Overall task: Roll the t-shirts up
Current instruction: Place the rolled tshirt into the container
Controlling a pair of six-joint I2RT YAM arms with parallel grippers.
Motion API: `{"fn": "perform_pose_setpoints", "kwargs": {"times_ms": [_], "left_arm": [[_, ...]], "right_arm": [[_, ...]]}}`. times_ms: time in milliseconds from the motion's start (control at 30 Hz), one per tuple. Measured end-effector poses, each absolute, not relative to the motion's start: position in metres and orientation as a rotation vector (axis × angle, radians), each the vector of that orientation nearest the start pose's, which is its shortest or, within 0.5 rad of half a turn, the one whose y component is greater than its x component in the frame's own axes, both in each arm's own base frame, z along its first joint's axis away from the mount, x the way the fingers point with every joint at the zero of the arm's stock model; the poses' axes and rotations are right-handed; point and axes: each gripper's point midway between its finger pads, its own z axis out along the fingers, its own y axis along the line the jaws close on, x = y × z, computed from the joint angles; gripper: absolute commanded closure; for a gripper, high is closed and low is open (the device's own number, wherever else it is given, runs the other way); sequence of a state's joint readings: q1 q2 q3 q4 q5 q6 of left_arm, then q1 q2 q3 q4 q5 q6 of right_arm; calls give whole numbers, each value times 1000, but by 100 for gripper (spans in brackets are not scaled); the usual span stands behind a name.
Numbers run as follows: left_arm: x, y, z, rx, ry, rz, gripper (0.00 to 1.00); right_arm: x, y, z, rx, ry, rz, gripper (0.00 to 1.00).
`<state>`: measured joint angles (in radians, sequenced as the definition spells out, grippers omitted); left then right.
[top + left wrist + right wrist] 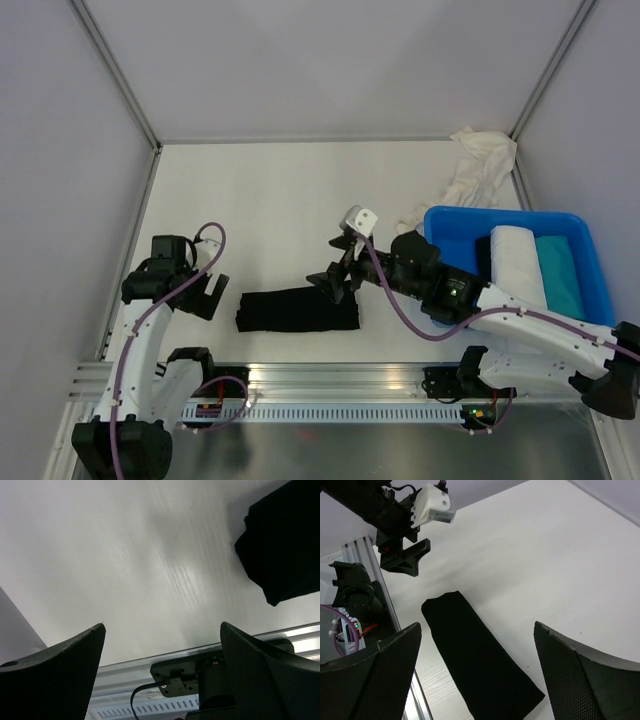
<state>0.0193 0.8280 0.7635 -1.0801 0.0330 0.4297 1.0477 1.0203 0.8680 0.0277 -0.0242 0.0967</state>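
One black t-shirt [298,310] on table [300,200]

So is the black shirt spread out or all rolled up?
Not spread out. The black t-shirt lies as one narrow bundle, no sleeves showing. Rolled or only folded flat: cannot tell.

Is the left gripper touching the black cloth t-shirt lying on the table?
Apart. The left wrist view shows bare white table between the open left gripper and the black cloth t-shirt.
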Motion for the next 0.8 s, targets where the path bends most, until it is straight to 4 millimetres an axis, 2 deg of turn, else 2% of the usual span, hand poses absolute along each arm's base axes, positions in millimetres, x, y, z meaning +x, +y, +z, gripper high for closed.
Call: {"fn": "perform_pose_setpoints", "kwargs": {"times_ms": [67,133,200,267,333,467,533,600,800], "left_arm": [[157,22,109,505,2677,119,0],[156,29,107,460,2699,145,0],[155,33,107,437,2711,164,0],[155,34,106,423,2719,173,0],[155,35,106,415,2725,181,0],[153,38,105,402,2727,201,0],[153,38,104,399,2732,200,0],[152,39,102,395,2744,198,0],[151,39,98,399,2770,191,0]], "right_arm": [[183,340,282,-891,1614,843,2],[192,362,273,-957,1684,803,2],[197,378,242,-1038,1780,743,2],[192,379,201,-1128,1875,659,2],[180,372,161,-1235,1952,543,2],[148,378,109,-1500,1944,368,6],[134,385,94,-1593,1914,340,7],[131,389,81,-1661,1894,309,7],[148,406,68,-1726,1838,208,6]]}}
